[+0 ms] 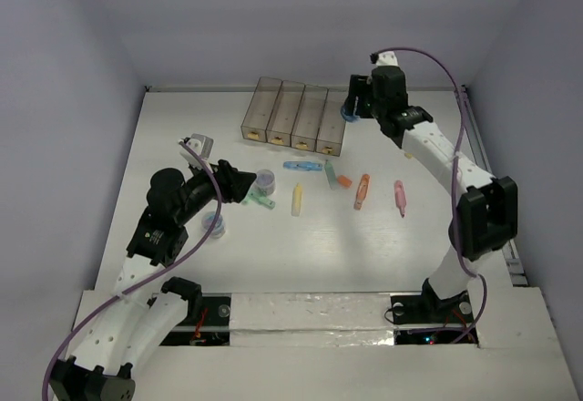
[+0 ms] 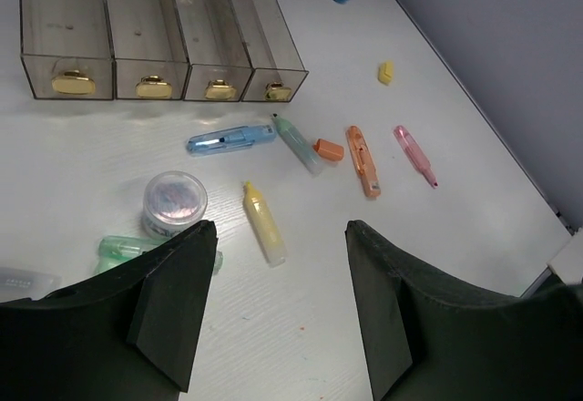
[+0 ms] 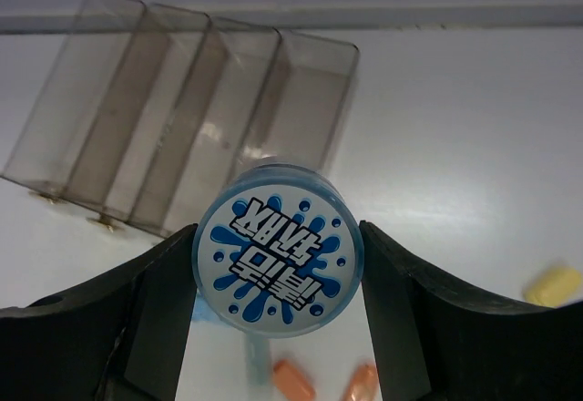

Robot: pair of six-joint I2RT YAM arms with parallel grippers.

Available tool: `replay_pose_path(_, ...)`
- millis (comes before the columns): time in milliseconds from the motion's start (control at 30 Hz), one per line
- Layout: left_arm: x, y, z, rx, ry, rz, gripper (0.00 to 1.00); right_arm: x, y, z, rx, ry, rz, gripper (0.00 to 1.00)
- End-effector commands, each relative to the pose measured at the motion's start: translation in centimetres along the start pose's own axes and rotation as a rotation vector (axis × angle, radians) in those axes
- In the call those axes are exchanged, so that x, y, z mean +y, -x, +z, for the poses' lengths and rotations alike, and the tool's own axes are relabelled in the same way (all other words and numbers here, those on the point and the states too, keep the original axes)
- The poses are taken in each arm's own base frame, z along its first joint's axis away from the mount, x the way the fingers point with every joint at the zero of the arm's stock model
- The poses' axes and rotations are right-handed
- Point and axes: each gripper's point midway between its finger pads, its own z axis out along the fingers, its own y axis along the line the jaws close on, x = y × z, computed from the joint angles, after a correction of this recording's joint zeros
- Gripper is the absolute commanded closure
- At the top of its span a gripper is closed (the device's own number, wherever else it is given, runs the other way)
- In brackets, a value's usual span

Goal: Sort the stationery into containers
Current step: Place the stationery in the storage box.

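Blue roll (image 3: pixel 278 264) fills the right wrist view, its printed flat face turned to the camera and its axis pointing along the fingers. Right gripper (image 3: pixel 278 237) pinches it by the rim, one finger pressed on each side, clear of the table. Right arm is stretched far back, wrist bent towards the rightmost of the four bins (image 1: pixel 293 116); the roll hangs just beside that bin.

Left gripper (image 2: pixel 278 237) stands spread with nothing between the fingers, above the table. Left arm is bent at the elbow, wrist aimed at the loose items.

On the table:
- yellow stick (image 2: pixel 263 222), long axis running towards the bins
- blue stick (image 2: pixel 230 138), lying across, parallel to the labelled ends
- orange stick (image 2: pixel 363 160) and pink stick (image 2: pixel 414 155), both angled
- purple roll (image 2: pixel 175 202), lying flat
- green stick (image 2: pixel 123 249), partly hidden
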Motion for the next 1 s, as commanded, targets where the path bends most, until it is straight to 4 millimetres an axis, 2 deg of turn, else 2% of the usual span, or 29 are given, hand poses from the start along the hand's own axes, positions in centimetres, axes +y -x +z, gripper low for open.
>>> replay_pose_path(0,-0.8,2.4,-0.4,-0.069,-0.012,0.035,0.44,3.2,4.0,3.1,-0.111,0.103,-0.031,0.58)
replay_pose_path(33,-0.8,2.4,-0.4,-0.07,-0.011,0.036,0.44,3.4,4.4,3.9,-0.117,0.1,-0.048,0.59)
replay_pose_path(67,-0.8,2.4,-0.4,-0.07,-0.009,0.036,0.44,3.8,6.4,4.2,-0.154,0.101,-0.053,0.59)
replay_pose_path(100,-0.8,2.4,-0.4,-0.069,-0.009,0.036,0.44,3.9,5.0,6.4,-0.119,0.089,-0.068,0.59)
replay_pose_path(133,-0.7,2.4,-0.4,-0.071,-0.006,0.037,0.44,4.0,5.1,7.2,-0.116,0.086,-0.084,0.59)
replay_pose_path(167,-0.7,2.4,-0.4,-0.07,-0.005,0.037,0.44,4.4,6.7,7.5,-0.145,0.087,-0.084,0.59)
replay_pose_path(200,-0.6,2.5,-0.4,-0.073,-0.001,0.037,0.44,4.3,5.2,9.3,-0.115,0.077,-0.104,0.59)
replay_pose_path(367,-0.5,2.6,-0.3,-0.075,0.007,0.04,0.45,4.1,5.6,11.8,-0.121,0.035,-0.143,0.59)
replay_pose_path(400,-0.5,2.5,-0.2,-0.072,0.008,0.037,0.45,4.2,6.6,11.9,-0.142,0.033,-0.146,0.59)
replay_pose_path(433,-0.4,2.5,-0.2,-0.07,0.007,0.037,0.45,4.0,5.9,12.7,-0.129,0.024,-0.166,0.59)
replay_pose_path(533,-0.4,2.5,-0.2,-0.07,0.011,0.036,0.45,3.8,5.8,13.6,-0.132,0.002,-0.19,0.59)
replay_pose_path(567,-0.3,2.3,-0.1,-0.064,0.011,0.036,0.45,3.5,4.9,14.4,-0.116,-0.008,-0.199,0.59)
replay_pose_path(667,-0.3,2.4,-0.1,-0.065,0.011,0.035,0.46,3.4,4.2,15.3,-0.106,-0.018,-0.201,0.59)
replay_pose_path(700,-0.3,2.4,0.0,-0.063,0.01,0.036,0.46,3.3,3.4,15.9,-0.092,-0.023,-0.205,0.59)
replay_pose_path(967,-0.3,2.1,0.1,-0.053,0.007,0.035,0.47,2.4,1.4,17.7,-0.057,-0.06,-0.249,0.58)
